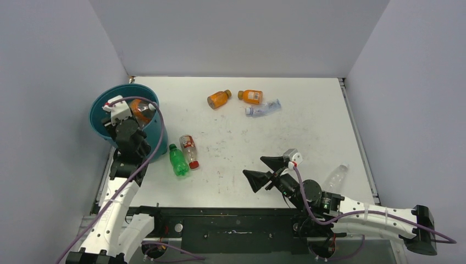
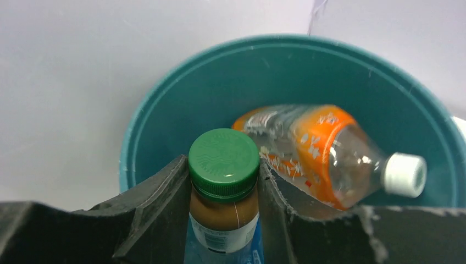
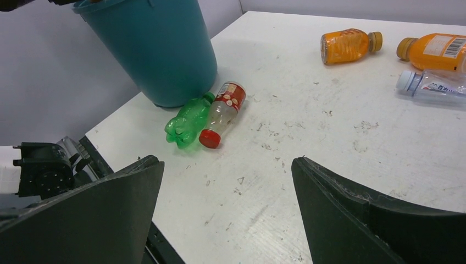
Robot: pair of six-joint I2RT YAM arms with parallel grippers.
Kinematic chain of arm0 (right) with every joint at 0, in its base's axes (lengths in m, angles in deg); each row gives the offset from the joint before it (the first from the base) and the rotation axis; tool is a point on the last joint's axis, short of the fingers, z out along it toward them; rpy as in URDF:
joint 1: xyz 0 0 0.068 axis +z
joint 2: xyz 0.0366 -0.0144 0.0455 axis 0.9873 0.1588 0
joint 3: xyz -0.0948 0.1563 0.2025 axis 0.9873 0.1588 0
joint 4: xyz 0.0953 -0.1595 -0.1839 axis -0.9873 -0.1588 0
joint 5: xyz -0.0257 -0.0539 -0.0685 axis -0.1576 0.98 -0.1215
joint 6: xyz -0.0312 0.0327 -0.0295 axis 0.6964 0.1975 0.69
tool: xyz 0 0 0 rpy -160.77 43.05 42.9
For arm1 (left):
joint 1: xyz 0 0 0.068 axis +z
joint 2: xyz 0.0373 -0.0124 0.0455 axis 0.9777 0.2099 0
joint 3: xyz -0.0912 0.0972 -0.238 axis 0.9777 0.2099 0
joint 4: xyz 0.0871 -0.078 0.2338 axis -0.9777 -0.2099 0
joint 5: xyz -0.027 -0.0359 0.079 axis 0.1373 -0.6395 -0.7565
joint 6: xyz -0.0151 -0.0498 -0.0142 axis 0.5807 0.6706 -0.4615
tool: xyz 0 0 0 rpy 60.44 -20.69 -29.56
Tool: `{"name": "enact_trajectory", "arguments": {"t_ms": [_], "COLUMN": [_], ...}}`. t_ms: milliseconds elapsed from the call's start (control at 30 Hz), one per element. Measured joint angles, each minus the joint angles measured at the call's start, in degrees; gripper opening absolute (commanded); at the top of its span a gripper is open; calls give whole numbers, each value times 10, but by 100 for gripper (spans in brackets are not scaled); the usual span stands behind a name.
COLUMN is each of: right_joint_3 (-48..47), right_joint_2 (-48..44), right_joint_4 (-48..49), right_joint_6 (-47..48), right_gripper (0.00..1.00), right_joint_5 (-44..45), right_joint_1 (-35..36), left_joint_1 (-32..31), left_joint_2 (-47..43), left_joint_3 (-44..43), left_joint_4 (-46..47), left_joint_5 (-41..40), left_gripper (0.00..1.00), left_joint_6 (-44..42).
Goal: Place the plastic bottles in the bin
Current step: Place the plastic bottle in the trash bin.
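Note:
My left gripper [image 2: 224, 168] is shut on a small bottle [image 2: 224, 184] with a green cap, brown contents and a blue label, and holds it over the open teal bin [image 2: 165, 115]. A clear orange-labelled bottle [image 2: 324, 151] with a white cap lies inside the bin. In the top view the bin [image 1: 99, 113] stands at the table's left edge. Beside it lie a green bottle [image 1: 177, 160] and a clear red-capped bottle [image 1: 189, 150]. My right gripper [image 1: 262, 171] is open and empty above the table's front middle.
Two orange bottles [image 1: 218, 99] [image 1: 251, 96] and a clear blue-labelled bottle [image 1: 264, 108] lie at the back middle. A clear bottle [image 1: 336, 177] lies near the right arm. Grey walls close the table on three sides.

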Motion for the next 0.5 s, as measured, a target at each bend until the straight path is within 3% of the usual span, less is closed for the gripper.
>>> {"name": "enact_trajectory", "arguments": {"t_ms": [500], "right_joint_3": [1], "right_joint_2": [-2], "right_joint_4": [-8], "right_joint_6": [-1], "right_gripper": [90], "right_joint_5": [15], "right_joint_1": [0], "left_joint_1": [8], "left_joint_2": [-21], "left_joint_3": [42], "left_joint_4": [-14], "left_joint_5": [14], "left_gripper": [1], "left_joint_6": [63]}}
